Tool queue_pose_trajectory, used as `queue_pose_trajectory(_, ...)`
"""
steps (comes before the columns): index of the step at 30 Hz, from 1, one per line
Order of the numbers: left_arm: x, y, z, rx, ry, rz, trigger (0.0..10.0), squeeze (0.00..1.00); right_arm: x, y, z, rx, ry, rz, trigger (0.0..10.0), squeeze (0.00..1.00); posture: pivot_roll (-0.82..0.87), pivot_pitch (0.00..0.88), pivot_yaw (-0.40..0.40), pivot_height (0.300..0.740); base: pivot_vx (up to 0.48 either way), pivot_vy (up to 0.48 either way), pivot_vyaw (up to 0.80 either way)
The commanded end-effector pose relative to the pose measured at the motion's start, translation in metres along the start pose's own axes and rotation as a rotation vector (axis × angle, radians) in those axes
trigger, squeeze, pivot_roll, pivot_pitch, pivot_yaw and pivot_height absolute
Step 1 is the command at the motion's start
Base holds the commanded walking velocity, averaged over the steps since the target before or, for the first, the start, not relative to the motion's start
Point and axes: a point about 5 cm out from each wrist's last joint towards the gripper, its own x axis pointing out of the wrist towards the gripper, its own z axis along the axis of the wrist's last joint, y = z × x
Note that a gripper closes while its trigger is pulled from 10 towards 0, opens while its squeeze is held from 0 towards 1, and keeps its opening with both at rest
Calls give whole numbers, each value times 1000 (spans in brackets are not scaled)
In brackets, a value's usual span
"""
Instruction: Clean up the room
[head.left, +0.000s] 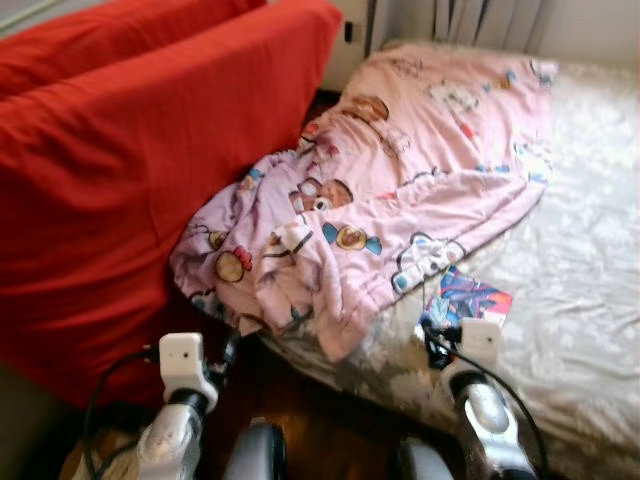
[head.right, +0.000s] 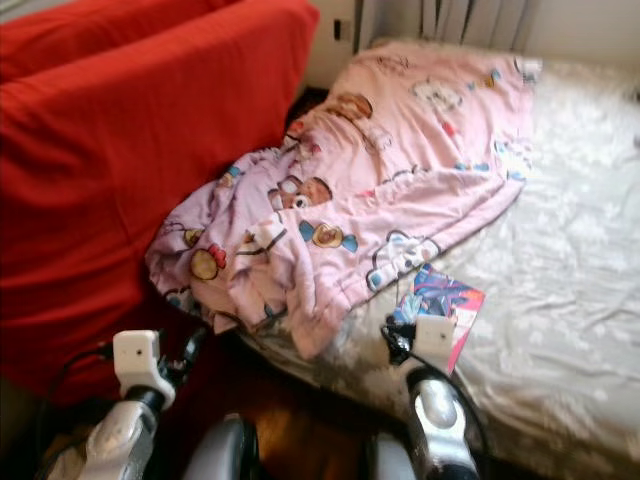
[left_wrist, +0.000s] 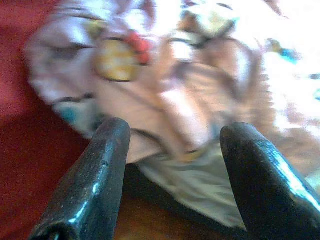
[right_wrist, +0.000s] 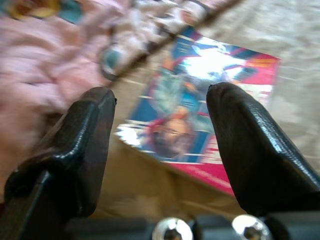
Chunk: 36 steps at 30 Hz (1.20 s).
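Silver robot arms come up from the near edge, one on each side. Dark brown wood floor (head.left: 320, 420) shows between them, in front of the bed.

The left end effector (left_wrist: 172, 175) has its two black fingers spread wide, with nothing between them. It hangs over the floor, just in front of the low corner of the pink blanket. The right end effector (right_wrist: 160, 150) is spread wide too, and it holds nothing. It sits above the near edge of the bed, pointing at the bright picture book. It does not touch the book.

The thin picture book with a blue and pink cover (head.left: 468, 302) lies flat on the bed, near the front edge. Its far corner is just beside the edge of the blanket, and may be tucked under it a little.

The big soft pink blanket with cartoon bears and bows on it (head.left: 400, 190) lies in a bumpy heap on the left part of the bed. One corner of it hangs off the bed toward the floor. Its left side leans on the big red cloth sofa (head.left: 130, 170), which stands right by the bed.

The bed with a pale cream flowered sheet (head.left: 590, 260) goes on to the right of the blanket. Behind the bed hang grey curtains (head.left: 490, 20) by a white wall.
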Motion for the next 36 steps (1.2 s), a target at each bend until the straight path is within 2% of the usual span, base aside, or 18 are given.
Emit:
queue_pose_trajectory(1,-3,11,-1,11,14,33,10000,0,0,10,-1,12,2,21,10000,0,33,194,18,626,296,0,0)
queue_pose_trajectory(4,-4,12,-1,13,13,34,10000,0,1,10,-3,23,17,13,10000,0,34,194,18,626,296,0,0)
queue_pose_trajectory(13,-4,12,-1,14,14,35,10000,0,1,9,-4,32,24,5,10000,0,33,194,18,626,290,0,-697)
queue_pose_trajectory(17,-4,12,-1,19,15,38,10000,0,1,9,-4,26,28,10,10000,0,33,195,19,626,0,0,0)
queue_pose_trajectory(22,-4,12,0,19,13,38,10000,0,1,18,-9,28,72,95,10000,0,33,198,22,626,0,0,0)
queue_pose_trajectory(30,-4,12,0,20,12,37,10000,0,0,21,-13,18,101,112,10000,0,36,204,25,626,0,0,0)
queue_pose_trajectory(36,-7,11,1,25,9,29,10000,0,-1,25,-21,107,167,117,10000,0,64,237,39,626,0,0,0)
